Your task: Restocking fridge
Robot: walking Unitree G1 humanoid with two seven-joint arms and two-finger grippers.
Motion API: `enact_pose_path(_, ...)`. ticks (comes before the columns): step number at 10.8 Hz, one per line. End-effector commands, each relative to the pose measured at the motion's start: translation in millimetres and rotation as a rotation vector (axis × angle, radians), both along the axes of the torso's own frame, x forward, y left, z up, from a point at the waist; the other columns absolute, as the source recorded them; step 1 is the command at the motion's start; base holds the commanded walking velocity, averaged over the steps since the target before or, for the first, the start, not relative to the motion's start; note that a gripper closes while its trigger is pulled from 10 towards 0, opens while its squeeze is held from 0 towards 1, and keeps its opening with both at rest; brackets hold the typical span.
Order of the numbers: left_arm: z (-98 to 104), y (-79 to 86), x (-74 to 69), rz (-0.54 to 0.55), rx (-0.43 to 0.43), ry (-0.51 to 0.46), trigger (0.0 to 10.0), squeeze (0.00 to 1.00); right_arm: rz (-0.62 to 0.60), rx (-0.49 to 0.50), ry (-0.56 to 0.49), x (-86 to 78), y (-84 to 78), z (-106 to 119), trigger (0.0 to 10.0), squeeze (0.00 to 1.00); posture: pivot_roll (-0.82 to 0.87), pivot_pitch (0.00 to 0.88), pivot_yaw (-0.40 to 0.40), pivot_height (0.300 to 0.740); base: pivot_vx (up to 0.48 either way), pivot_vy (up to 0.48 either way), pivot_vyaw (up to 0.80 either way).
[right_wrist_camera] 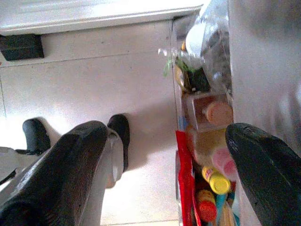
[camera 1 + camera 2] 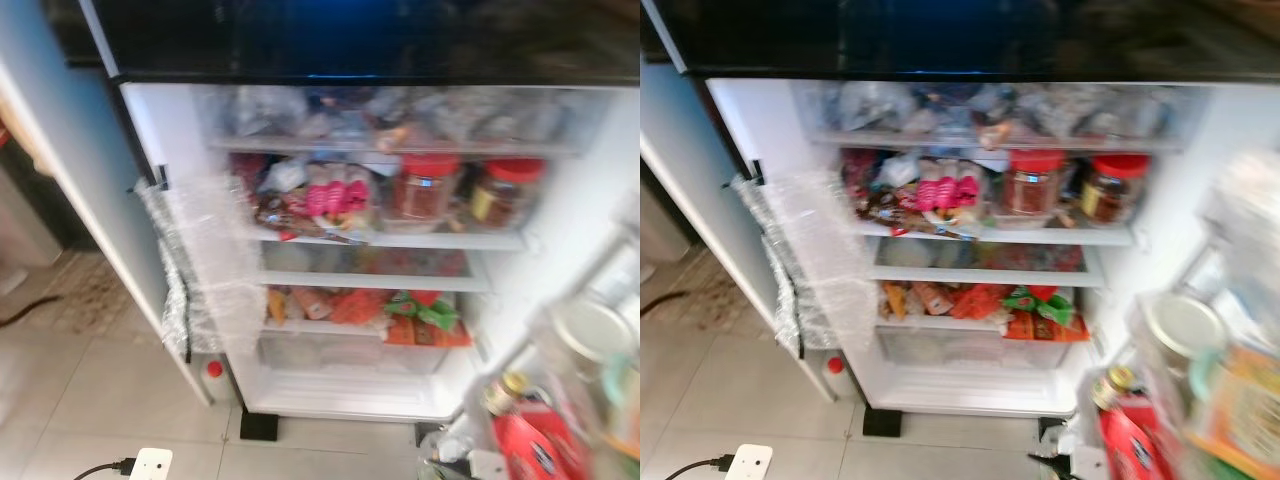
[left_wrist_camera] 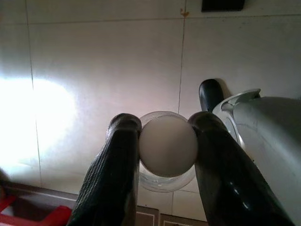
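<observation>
Left gripper (image 3: 164, 150) clamped on a clear glass jar with a round white lid (image 3: 168, 146), held above pale floor tiles (image 3: 103, 66). Right gripper (image 1: 164, 165) spread wide, empty, beside crowded door bottles (image 1: 211, 181). Open white fridge (image 2: 560, 250) ahead, shelves packed with food packets and two red-lidded jars (image 2: 425, 185).

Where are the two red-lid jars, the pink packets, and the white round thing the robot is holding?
red-lid jars (image 2: 427, 187): left eye view, on the left jar's glass body.
pink packets (image 2: 337, 193): left eye view, middle of the bunch.
white round thing (image 3: 168, 145): left wrist view, centre, between the left gripper (image 3: 164, 141) fingers.
</observation>
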State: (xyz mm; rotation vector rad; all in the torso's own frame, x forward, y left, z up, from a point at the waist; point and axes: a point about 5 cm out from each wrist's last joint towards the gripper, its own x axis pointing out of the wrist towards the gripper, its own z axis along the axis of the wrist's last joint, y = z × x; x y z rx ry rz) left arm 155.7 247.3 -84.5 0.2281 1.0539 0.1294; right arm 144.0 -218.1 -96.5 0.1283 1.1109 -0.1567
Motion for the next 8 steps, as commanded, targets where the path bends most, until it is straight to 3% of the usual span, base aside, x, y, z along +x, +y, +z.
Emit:
enact_pose_path(1,1,2.9,0.9,-0.007,0.014,-0.011,10.0,0.0,-0.004,0.006,-0.015,2.8,1.5,1,10.0,0.0,-0.14,0.04,-0.028,0.74,0.0,0.0,0.0)
enact_pose_path(3,13,4.7,23.2,0.004,0.008,-0.136,10.0,0.0,-0.002,0.005,-0.017,6.1,0.5,2,10.0,0.0,-0.13,0.046,-0.032,0.74,0.0,0.0,0.0)
enact_pose_path(4,25,2.1,45.2,-0.005,0.001,-0.235,10.0,0.0,-0.001,0.005,-0.018,7.5,0.0,3,10.0,0.0,-0.14,0.044,-0.032,0.74,0.0,0.0,0.0)
enact_pose_path(5,49,-7.2,82.5,-0.038,-0.006,-0.407,10.0,0.0,0.001,0.006,-0.017,8.8,-1.0,4,10.0,0.0,-0.14,0.046,-0.036,0.74,0.0,0.0,0.0)
enact_pose_path(7,82,-23.7,120.2,-0.098,-0.069,-0.625,10.0,0.0,0.029,-0.007,-0.005,10.3,-3.1,4,10.0,0.0,-0.14,0.055,-0.043,0.74,0.0,0.0,0.0)
enact_pose_path(8,86,-31.0,125.5,-0.127,-0.092,-0.657,10.0,0.0,0.04,-0.009,0.006,10.2,-3.8,4,10.0,0.0,-0.14,0.059,-0.045,0.74,0.0,0.0,0.0)
